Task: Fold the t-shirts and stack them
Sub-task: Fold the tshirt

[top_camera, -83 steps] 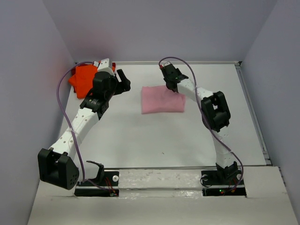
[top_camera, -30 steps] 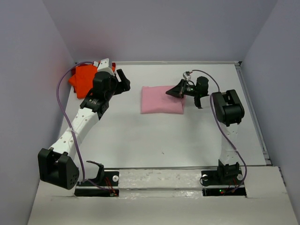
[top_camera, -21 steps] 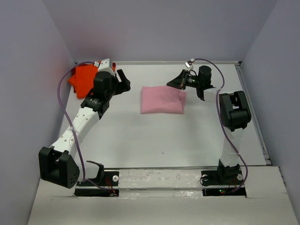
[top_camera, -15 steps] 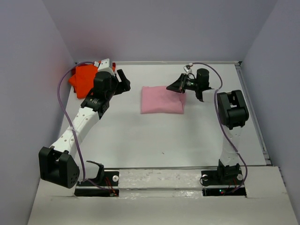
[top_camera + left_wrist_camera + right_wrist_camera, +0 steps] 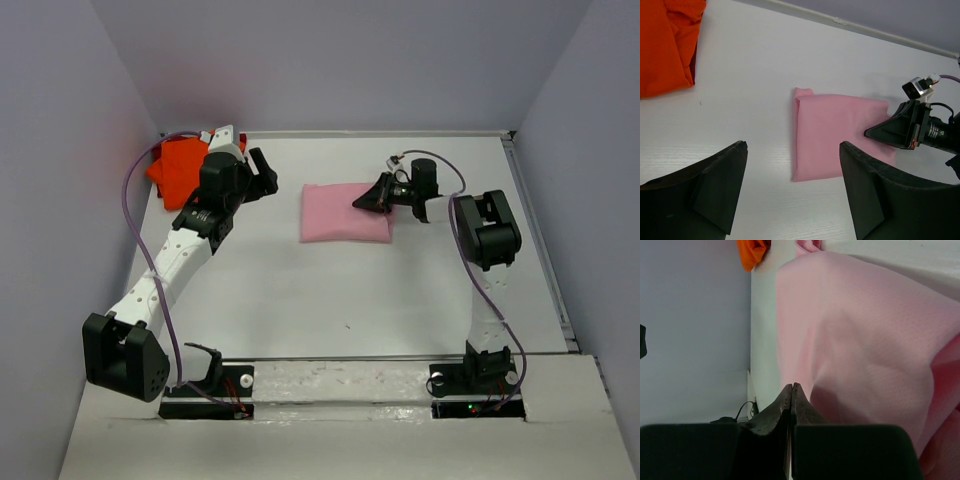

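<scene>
White desk [image 5: 330,290] holds the folded pink t-shirt [image 5: 338,215]; my right tool [image 5: 358,204], pinched shut, is over its right half; my left tool [image 5: 262,175] stands open, apart.

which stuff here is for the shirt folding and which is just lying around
For the job:
pink t-shirt, folded
orange t-shirt
dark red cloth edge showing under the orange one
right gripper, left gripper

Not part of it:
purple cables
table
</scene>
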